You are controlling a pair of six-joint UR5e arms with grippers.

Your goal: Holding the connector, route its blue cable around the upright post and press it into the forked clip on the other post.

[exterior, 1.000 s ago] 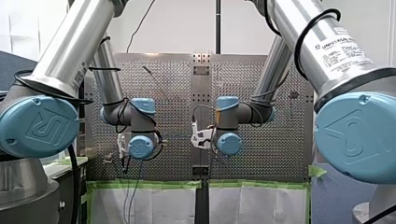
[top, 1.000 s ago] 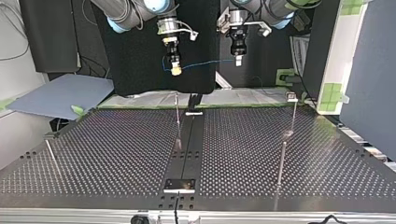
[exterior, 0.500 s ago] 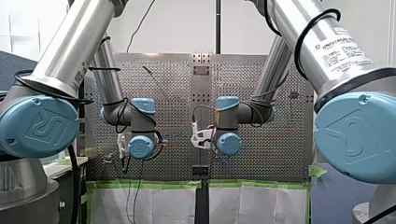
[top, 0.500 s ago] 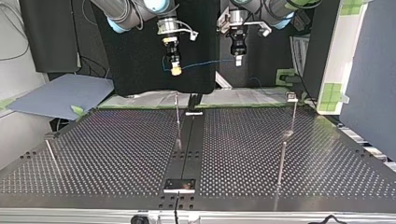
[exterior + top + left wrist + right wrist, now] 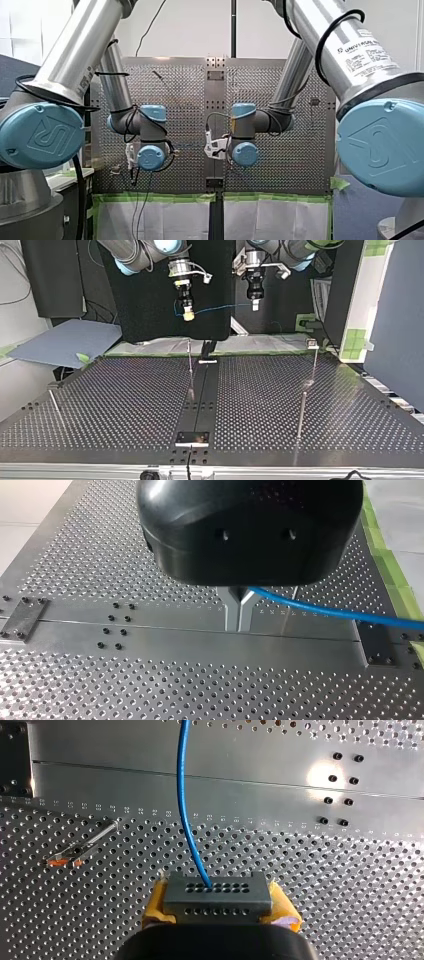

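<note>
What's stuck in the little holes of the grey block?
One blue cable goes into one hole. The other holes look dark. My right hand covers the bottom of the block.

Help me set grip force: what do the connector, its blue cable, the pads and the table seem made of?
Connector: matte dark grey, rows of holes, probably moulded plastic. Blue cable: smooth glossy jacket, likely plastic insulation. Pads: dull yellow, bulging at the sides, perhaps rubber or foam. Table: brushed perforated metal, with glare.

Bright, even room light throughout. In the right wrist view a round glare spot sits on the worktop point(image 5: 320, 772)'s bare metal strip. Beyond its far edge, the top view's backdrop point(image 5: 150, 295) is dark.
</note>
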